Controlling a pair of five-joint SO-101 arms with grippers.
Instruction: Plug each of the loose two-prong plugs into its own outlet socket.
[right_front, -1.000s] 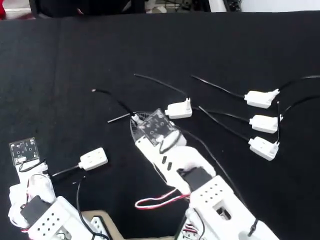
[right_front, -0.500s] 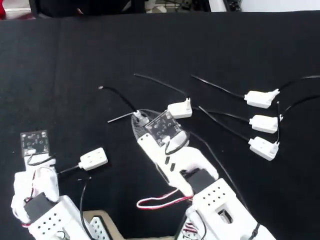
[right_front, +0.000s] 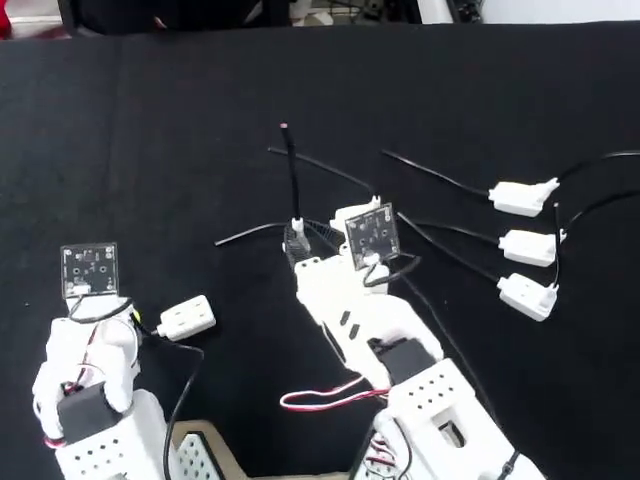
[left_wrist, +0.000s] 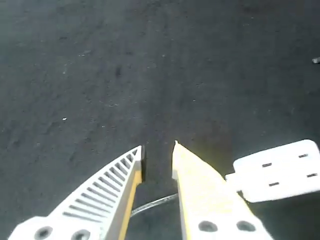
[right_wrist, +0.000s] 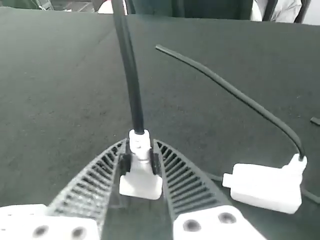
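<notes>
My right gripper (right_wrist: 140, 150) is shut on a small white plug (right_wrist: 141, 181), whose black cable (right_wrist: 126, 65) rises straight away from the fingers. In the high view this gripper (right_front: 297, 243) is at the table's middle, with the cable (right_front: 290, 175) running toward the far edge. A white outlet socket with a plug (right_wrist: 265, 186) in it lies just beside it, apart from the fingers. My left gripper (left_wrist: 158, 149) hangs open over bare black table with nothing between its fingers. A white outlet socket (left_wrist: 280, 170) with slots (right_front: 187, 317) lies close beside it, also seen near the left arm.
Three more white corded pieces (right_front: 520, 197) (right_front: 528, 245) (right_front: 527, 295) lie in a column at the right, their black cables trailing left across the black table (right_front: 150, 130). A thin cable (left_wrist: 155, 202) passes under my left gripper. A red-and-white wire loop (right_front: 320, 397) hangs by the right arm.
The right gripper has turned with the plug, swinging its cable from pointing left to pointing toward the far edge. The left arm has moved forward and right, toward the outlet socket.
</notes>
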